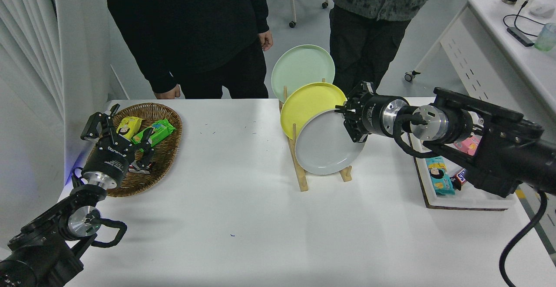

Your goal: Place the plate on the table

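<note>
Over far-left basket: left gripper [114,127] parked, fingers spread | centre wooden rack [299,172]: grey plate [328,143] tilted above table [243,217], lower rim hides slots | right gripper [349,122] clamps plate's right rim, fingertips partly hidden

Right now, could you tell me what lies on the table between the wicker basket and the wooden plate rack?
In the head view, only bare white table separates the wicker basket from the plate rack, apart from a few tiny dark specks.
</note>
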{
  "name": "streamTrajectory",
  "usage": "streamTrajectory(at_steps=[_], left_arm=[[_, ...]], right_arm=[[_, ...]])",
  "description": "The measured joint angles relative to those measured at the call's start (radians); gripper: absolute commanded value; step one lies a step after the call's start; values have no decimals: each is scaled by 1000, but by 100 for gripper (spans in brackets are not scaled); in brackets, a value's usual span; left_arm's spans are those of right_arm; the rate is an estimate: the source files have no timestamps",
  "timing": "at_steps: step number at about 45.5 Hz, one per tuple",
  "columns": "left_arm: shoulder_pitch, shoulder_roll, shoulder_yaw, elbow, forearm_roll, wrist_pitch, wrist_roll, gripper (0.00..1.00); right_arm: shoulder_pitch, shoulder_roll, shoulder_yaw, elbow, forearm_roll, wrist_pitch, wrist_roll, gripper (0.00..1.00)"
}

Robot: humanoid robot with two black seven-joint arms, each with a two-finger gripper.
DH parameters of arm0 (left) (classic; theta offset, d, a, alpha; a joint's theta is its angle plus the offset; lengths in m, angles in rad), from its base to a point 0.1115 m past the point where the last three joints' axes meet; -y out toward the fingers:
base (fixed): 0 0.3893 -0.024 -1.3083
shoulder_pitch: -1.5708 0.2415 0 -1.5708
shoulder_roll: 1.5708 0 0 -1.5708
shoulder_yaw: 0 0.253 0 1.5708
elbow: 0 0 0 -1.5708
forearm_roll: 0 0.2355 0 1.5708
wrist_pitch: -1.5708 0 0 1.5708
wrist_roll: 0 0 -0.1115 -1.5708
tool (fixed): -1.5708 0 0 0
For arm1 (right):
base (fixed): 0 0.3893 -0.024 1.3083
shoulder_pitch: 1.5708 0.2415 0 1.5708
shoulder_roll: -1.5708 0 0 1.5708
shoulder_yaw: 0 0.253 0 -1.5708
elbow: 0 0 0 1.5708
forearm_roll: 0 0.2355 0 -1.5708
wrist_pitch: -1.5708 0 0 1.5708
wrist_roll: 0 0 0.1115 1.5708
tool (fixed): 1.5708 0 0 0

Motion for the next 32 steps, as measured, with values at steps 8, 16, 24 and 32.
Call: streamTrajectory(at_steps=[8, 16, 24, 32], left_arm=[[0, 0, 0, 0, 0, 0, 0, 98], [0, 0, 0, 0, 0, 0, 0, 98], [0, 0, 0, 0, 0, 0, 0, 98], [0, 0, 0, 0, 0, 0, 0, 98]], right_arm=[[35, -19, -1, 17, 13, -1, -4, 0], [83, -35, -16, 25, 50, -3, -9, 0], [136, -48, -37, 29, 116, -17, -15, 0], [176, -56, -45, 29, 206, -57, -19, 0]])
